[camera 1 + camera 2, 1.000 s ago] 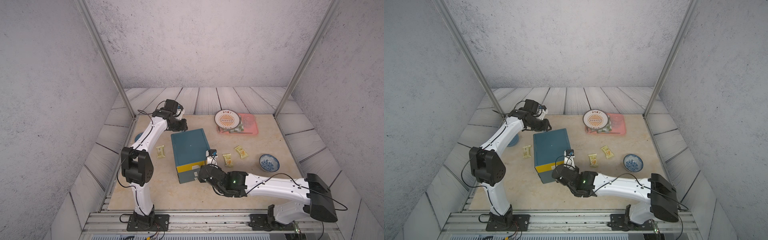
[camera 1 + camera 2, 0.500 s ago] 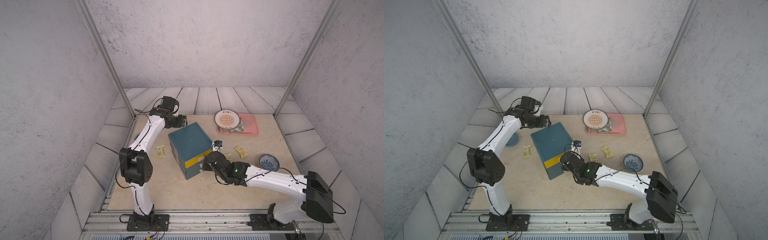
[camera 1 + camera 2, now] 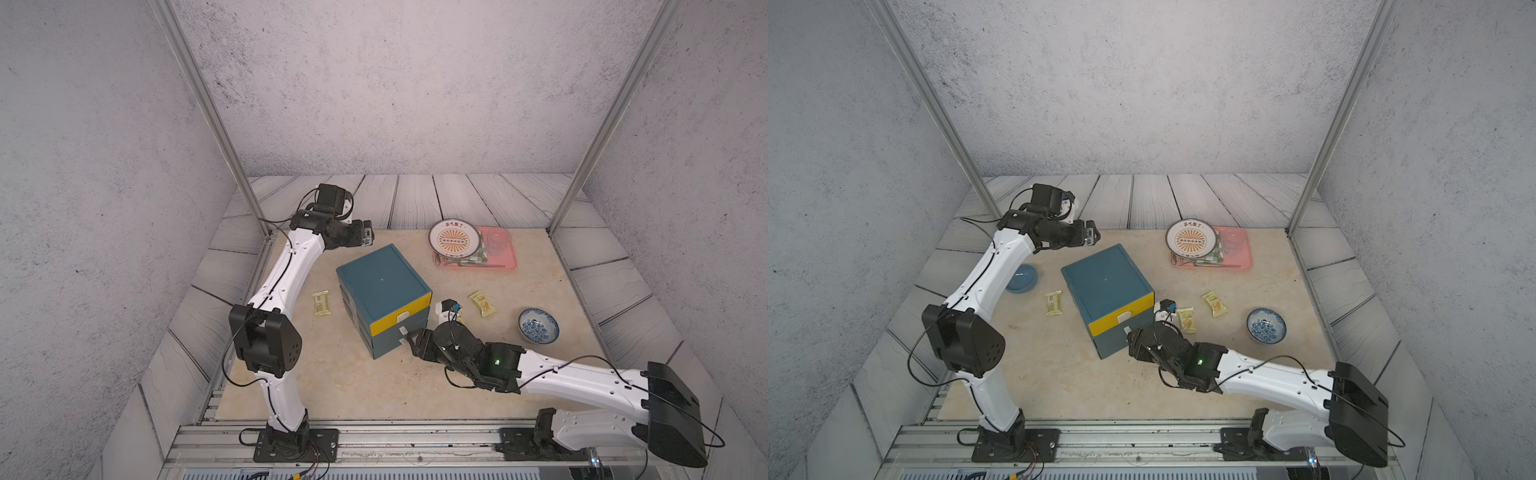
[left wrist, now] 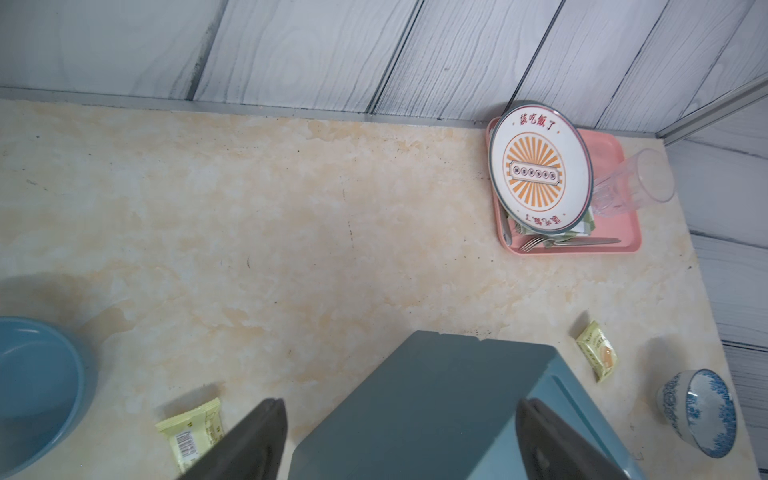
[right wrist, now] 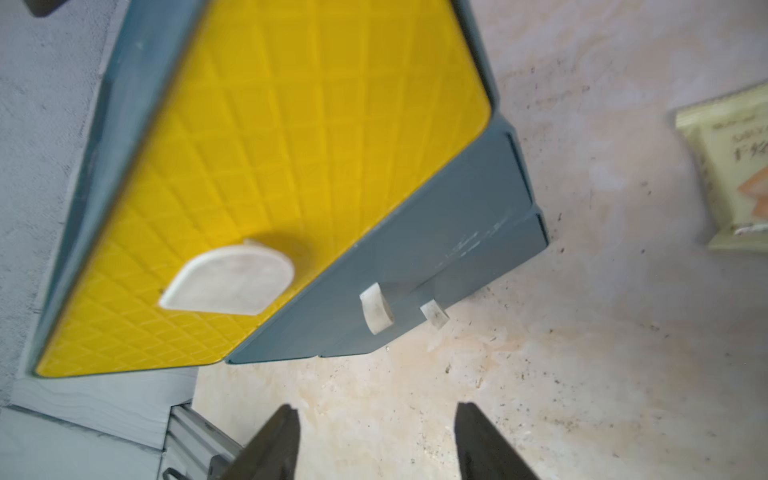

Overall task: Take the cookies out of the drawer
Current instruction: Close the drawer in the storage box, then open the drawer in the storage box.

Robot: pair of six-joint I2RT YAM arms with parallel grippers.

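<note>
A teal drawer box [image 3: 382, 282] stands mid-table, turned at an angle, with a yellow top drawer [image 5: 291, 166] and two teal drawers below, all pushed in. Their white handles [image 5: 376, 309] stick out. Pale yellow cookies lie on the table: one packet [image 3: 321, 302] left of the box, two [image 3: 1187, 319] [image 3: 482, 303] to its right. My right gripper [image 5: 377, 407] hangs open and empty just in front of the lower handles, seen in a top view [image 3: 409, 343]. My left gripper [image 4: 401, 403] is open behind the box's back edge, also visible from above [image 3: 368, 237].
A pink tray [image 3: 509, 264] at the back right carries a plate [image 3: 454, 239], a glass and a fork. A blue-and-white bowl [image 3: 538, 326] sits right of the cookies. A plain blue bowl [image 3: 1021, 277] lies under my left forearm.
The box has swung round to an angle. My right gripper went from shut at the drawer front to open. My left gripper opened and drew back off the box's back.
</note>
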